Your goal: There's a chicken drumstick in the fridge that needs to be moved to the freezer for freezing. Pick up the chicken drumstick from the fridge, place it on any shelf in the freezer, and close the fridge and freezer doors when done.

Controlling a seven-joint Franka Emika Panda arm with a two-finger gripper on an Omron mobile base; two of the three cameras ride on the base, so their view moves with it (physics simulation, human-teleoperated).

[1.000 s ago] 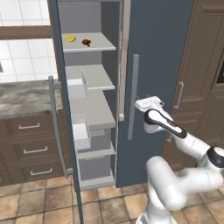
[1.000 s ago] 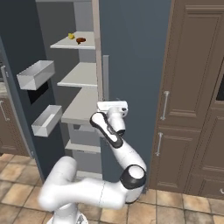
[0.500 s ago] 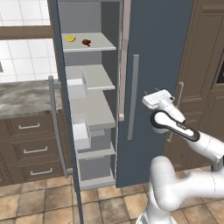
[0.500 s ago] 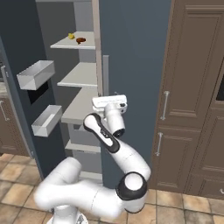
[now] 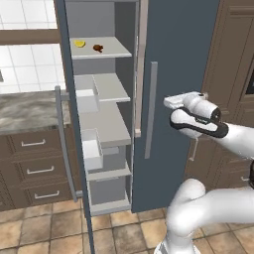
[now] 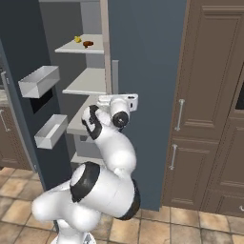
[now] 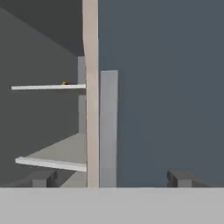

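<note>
The chicken drumstick (image 5: 98, 48) (image 6: 87, 44) is a small reddish-brown lump on the top shelf (image 5: 101, 51) of the freezer, the narrow left half of the appliance. Its door (image 6: 24, 57), with white bins and a dark panel, stands wide open to the left. The wider fridge door (image 5: 178, 49) (image 6: 147, 57) is closed. My gripper (image 5: 168, 102) (image 6: 117, 97) (image 7: 111, 179) hangs open and empty at mid height, facing the fridge door's grey bar handle (image 5: 150, 109) (image 7: 108, 127) and well below the drumstick.
A yellow lemon wedge (image 5: 79, 43) (image 6: 77, 39) lies left of the drumstick. White door bins (image 6: 40, 81) jut from the open door. Brown cabinets (image 6: 209, 95) rise at the right. A stone counter over drawers (image 5: 30, 144) stands at the left.
My hand has risen a little in front of the closed fridge door and drifted slightly right in the left base view. The jaws stayed open. The doors and the drumstick have not moved.
</note>
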